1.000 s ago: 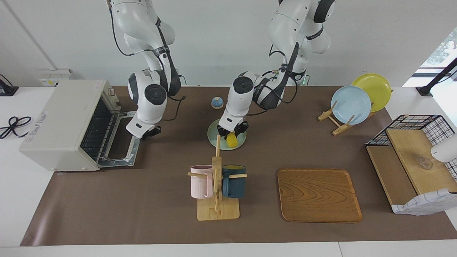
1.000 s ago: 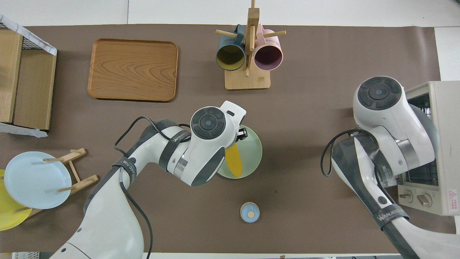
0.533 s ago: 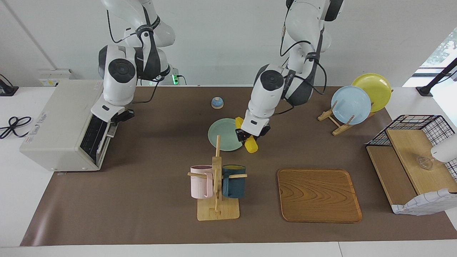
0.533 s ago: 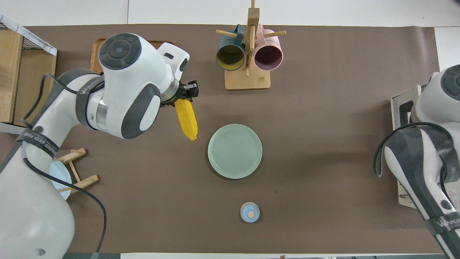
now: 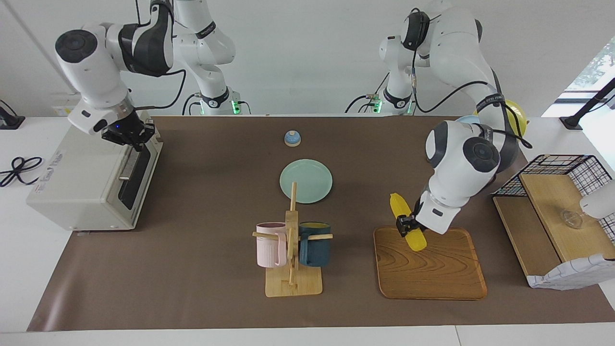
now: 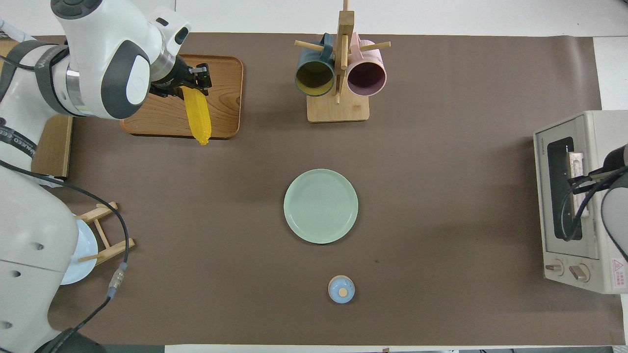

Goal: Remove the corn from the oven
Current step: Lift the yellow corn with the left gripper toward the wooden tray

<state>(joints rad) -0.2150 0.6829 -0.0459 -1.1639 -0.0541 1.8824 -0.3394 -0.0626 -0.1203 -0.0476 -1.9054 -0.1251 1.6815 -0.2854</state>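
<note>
My left tool [image 5: 406, 226], clamped on the corn [image 5: 407, 221], has carried it from plate [image 5: 306, 181] to over tray [image 5: 429, 263] at its five o'clock; right tool [image 5: 129, 135] at the closed oven [image 5: 91, 170], can't tell its grip.

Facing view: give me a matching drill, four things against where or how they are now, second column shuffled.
Things:
1. corn
2. oven
3. green plate
4. mugs

Places or states:
A. door shut, right gripper at its top edge
B. hanging on the wooden rack
C. held in the left gripper over the wooden tray
D. bare, in the middle of the table

Pairs: 1-C, 2-A, 3-D, 4-B
</note>
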